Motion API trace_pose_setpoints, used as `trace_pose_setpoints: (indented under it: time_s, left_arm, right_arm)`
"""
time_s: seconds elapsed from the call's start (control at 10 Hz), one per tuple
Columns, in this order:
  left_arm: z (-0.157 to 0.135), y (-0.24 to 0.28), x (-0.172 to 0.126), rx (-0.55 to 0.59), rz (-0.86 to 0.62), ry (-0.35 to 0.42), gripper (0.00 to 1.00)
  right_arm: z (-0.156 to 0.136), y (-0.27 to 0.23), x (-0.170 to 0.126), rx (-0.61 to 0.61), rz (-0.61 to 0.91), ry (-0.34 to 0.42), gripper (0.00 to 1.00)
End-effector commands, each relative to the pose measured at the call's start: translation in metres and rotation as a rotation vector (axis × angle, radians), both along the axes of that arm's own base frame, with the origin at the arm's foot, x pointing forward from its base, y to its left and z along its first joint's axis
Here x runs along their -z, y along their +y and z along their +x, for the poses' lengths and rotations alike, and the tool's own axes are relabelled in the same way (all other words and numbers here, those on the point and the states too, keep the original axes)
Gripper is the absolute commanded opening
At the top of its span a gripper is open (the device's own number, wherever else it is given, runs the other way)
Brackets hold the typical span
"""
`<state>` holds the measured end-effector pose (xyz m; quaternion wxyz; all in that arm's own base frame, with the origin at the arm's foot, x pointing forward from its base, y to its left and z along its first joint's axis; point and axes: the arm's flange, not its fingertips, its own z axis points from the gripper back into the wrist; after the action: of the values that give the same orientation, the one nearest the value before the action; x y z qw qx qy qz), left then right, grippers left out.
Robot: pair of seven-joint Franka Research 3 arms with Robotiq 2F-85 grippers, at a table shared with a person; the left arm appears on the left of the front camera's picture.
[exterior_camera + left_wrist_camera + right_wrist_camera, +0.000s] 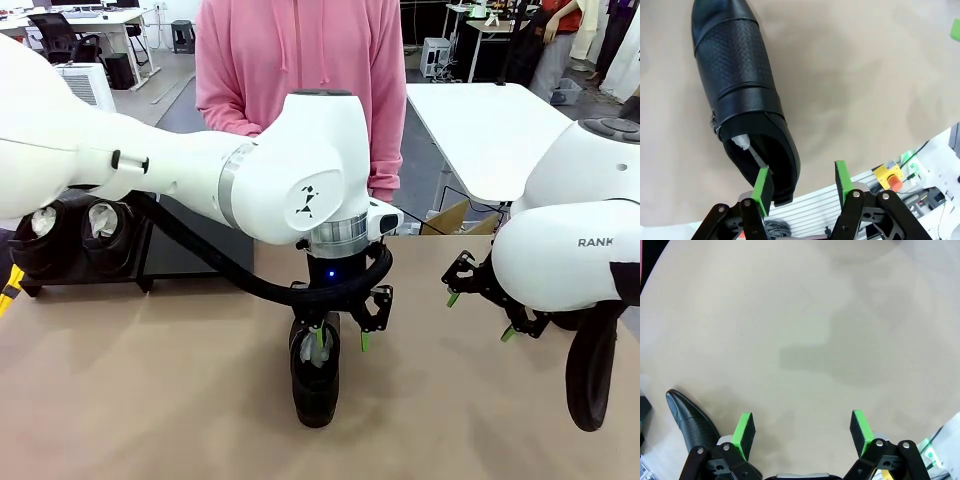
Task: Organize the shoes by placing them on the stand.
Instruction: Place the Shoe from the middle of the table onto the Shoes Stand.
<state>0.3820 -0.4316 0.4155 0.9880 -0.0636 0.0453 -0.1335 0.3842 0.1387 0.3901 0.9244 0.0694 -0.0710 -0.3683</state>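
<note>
A black glossy shoe (314, 385) with white paper stuffing stands on the tan table near the front middle. My left gripper (341, 342) hangs over its heel end. In the left wrist view the shoe (737, 95) lies toe away from me. The left gripper (801, 182) is open, one pad inside the shoe's opening, the other outside and clear of the heel wall. Two more shoes (72, 232) sit side by side on the black stand (165, 262) at the far left. My right gripper (480, 317) hovers open and empty to the right; its wrist view catches the shoe (690, 420) at bottom left.
A person in a pink hoodie (290, 70) stands at the far side, behind the left arm. The right arm's black cable loop (590, 372) hangs low at the right edge. Bare tabletop (815, 330) spreads under the right gripper (802, 432).
</note>
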Motion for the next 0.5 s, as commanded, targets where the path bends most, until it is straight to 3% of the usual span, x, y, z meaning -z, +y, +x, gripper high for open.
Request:
trace_pose_setpoints:
  time_s: [0.0,0.4]
  left_arm:
    - [0.002,-0.005,0.005,-0.015,0.021,-0.011,0.65]
    - [0.009,-0.01,0.037,-0.002,0.124,-0.042,0.65]
  right_arm:
    - [0.0,0.001,-0.002,-0.008,0.0,-0.006,1.0]
    - [0.0,0.001,-0.002,-0.008,0.0,-0.006,1.0]
